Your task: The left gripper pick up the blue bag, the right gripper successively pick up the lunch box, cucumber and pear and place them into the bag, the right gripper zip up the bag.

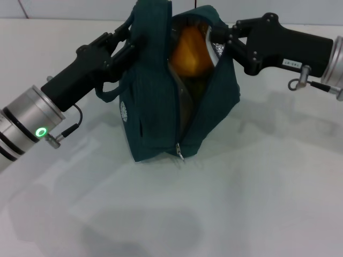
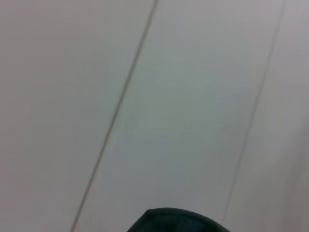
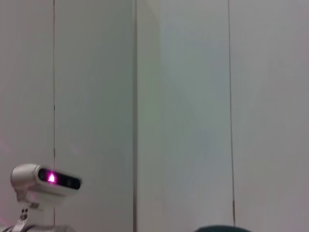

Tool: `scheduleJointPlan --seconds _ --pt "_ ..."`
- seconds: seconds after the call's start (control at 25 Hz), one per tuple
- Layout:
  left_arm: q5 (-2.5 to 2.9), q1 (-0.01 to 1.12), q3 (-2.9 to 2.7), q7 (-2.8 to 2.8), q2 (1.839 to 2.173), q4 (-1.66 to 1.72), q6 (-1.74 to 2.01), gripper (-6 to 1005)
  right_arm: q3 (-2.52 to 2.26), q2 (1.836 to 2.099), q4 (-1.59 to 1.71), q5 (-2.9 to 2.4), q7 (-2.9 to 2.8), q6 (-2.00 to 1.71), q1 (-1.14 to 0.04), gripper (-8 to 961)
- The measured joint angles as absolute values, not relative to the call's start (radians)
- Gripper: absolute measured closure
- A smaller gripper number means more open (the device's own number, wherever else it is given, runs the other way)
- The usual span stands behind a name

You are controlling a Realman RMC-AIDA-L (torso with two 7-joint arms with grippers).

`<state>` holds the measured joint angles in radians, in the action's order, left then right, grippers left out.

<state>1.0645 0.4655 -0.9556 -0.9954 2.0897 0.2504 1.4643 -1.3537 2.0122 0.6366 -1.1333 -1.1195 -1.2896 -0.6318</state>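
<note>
Seen from the head view, the blue bag (image 1: 161,101) stands upright on the white table (image 1: 257,203) near its far edge, its mouth unzipped and gaping. The pear (image 1: 190,56) shows orange inside the upper opening, against silver foil lining. The zipper pull (image 1: 180,152) hangs at the low near end of the zip. The left gripper (image 1: 128,40) is opening at the bag's top left side, letting go. The right gripper (image 1: 217,37) is clenched on the bag's top right rim.

The left wrist view shows a pale panelled wall (image 2: 154,96) and a sliver of the bag (image 2: 176,220).

The right wrist view shows the wall and a white camera head (image 3: 43,181).
</note>
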Motion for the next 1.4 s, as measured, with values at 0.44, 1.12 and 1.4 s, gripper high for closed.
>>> scheduleJointPlan --seconds 0.44,1.12,1.4 --pt "1.033 0.476 -0.958 -0.896 2.099 0.19 1.449 465 -1.363 2.016 0.635 -1.134 -1.145 -1.278 -0.678 929" --pt "1.029 0.472 -0.959 -0.867 2.102 0.172 1.448 463 -1.368 2.021 0.635 -1.059 -1.16 -1.292 -0.629 619" --pt "1.029 0.468 -0.96 -0.861 2.1 0.163 1.448 463 -1.365 1.983 0.653 -1.051 -1.187 -1.405 -0.573 517"
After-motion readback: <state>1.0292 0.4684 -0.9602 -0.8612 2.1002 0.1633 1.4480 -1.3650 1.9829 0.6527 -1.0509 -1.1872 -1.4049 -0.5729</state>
